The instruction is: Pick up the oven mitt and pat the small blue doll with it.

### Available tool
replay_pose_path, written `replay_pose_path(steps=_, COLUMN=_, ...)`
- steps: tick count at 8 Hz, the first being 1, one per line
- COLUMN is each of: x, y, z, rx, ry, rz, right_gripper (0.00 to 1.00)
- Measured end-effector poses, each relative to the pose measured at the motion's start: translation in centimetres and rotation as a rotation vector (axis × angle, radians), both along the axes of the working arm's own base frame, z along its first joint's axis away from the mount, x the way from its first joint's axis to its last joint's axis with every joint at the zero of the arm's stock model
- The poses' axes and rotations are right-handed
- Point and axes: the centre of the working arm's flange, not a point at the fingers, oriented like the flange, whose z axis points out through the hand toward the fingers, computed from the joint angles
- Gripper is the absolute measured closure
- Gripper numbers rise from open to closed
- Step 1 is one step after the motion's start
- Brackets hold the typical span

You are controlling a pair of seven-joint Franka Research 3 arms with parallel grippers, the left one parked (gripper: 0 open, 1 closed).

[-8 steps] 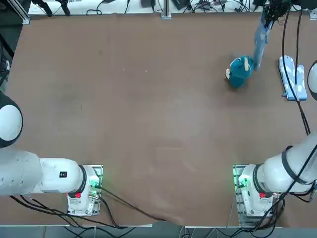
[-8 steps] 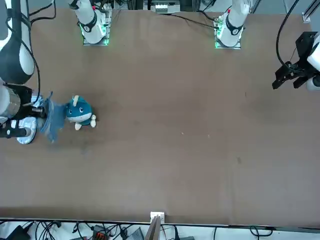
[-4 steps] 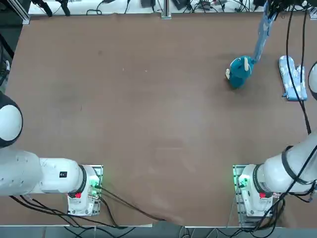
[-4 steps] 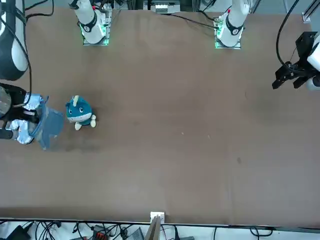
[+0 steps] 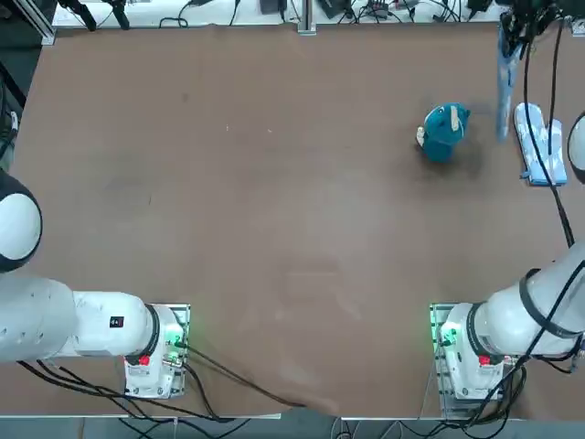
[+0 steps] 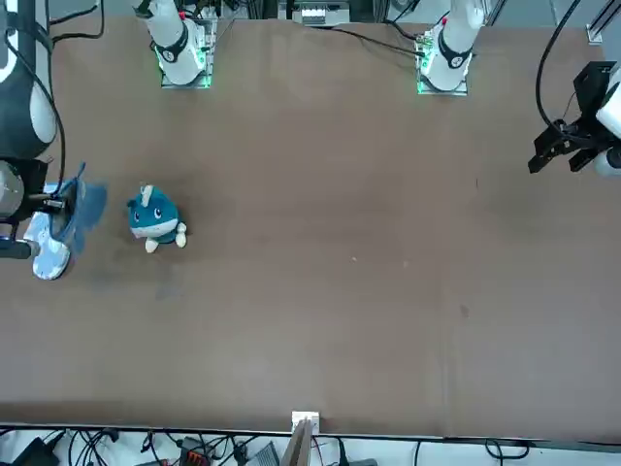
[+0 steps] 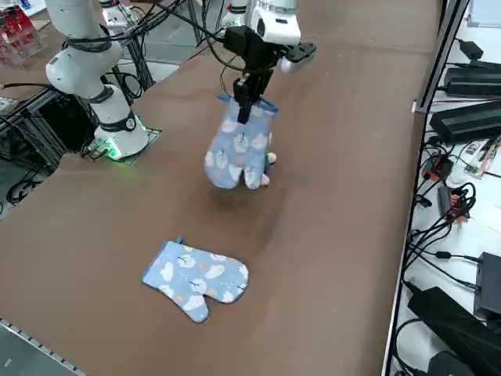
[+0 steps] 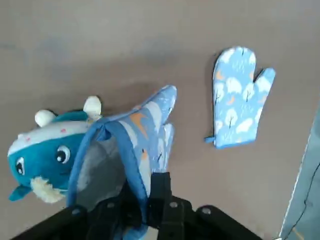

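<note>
Since the earlier top view, the held oven mitt (image 5: 505, 87) has moved toward the right of that view, away from the small blue doll (image 5: 443, 130); its lower end was close by the doll, and now a gap of brown table (image 5: 292, 229) shows between the two. The doll has kept its place.

Nearest in the right side view, at the lower left, the second mitt (image 7: 196, 274) lies flat on the table. It is light blue with white cloud-like patches, its thumb points to the lower right of the frame, and a small loop is at its cuff.

Farther, in the upper middle of the same view, the held oven mitt hangs down from the right gripper (image 7: 246, 116). The black fingers are closed on the cuff of this mitt, and in the right wrist view the cuff gapes beside them, with the grey lining visible.

Behind the held mitt, the doll is almost hidden in the right side view; only pale bits of it show at the mitt's right edge. In the front view it sits at the left part of the frame, upright, with its face visible, and the mitt is to the left of it, apart.

At the upper left of the right side view stands the white base of the right arm (image 7: 121, 137).
</note>
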Motion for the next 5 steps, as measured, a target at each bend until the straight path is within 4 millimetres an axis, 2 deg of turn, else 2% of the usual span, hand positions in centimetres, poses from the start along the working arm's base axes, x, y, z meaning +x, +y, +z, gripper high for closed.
replay_pose_path(steps=1, x=0.1, y=2.1, z=-0.9, rx=-0.009, ry=0.007, rz=-0.007, right_gripper=0.96)
replay_pose_path(steps=3, x=0.4, y=8.1, z=-2.5, rx=-0.044, ry=0.0, rz=-0.026, right_gripper=0.96)
replay_pose_path(steps=4, x=0.5, y=9.8, z=-3.1, rx=-0.053, ry=-0.008, rz=-0.021, right_gripper=0.96)
replay_pose_path(steps=5, x=1.0, y=9.9, z=-3.2, rx=-0.054, ry=-0.032, rz=-0.016, right_gripper=0.96)
